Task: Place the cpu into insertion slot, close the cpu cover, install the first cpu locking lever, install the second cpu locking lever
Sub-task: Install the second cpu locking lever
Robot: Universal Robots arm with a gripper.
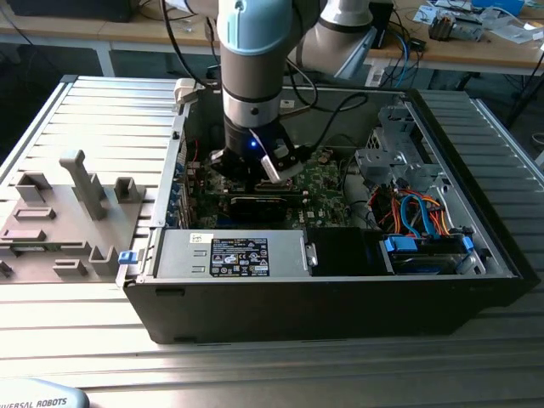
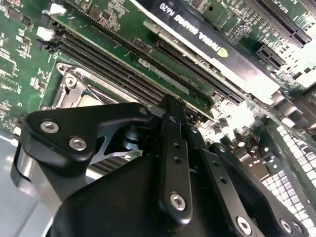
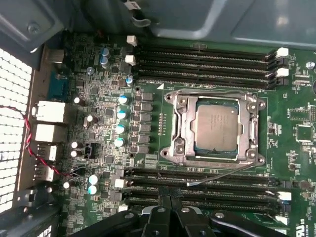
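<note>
Black hand (image 3: 170,210) closed, empty, near cpu (image 3: 216,126).

Open black computer case (image 1: 340,297) at centre; labelled power supply (image 1: 229,255) at lower centre; blue cables (image 1: 421,212) right; grey fixture blocks (image 1: 81,183) left.

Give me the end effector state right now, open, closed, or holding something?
End effector: fingers together, closed, holding nothing visible. It sits over the memory slots beside the cpu, which lies in its socket under the cover.
</note>
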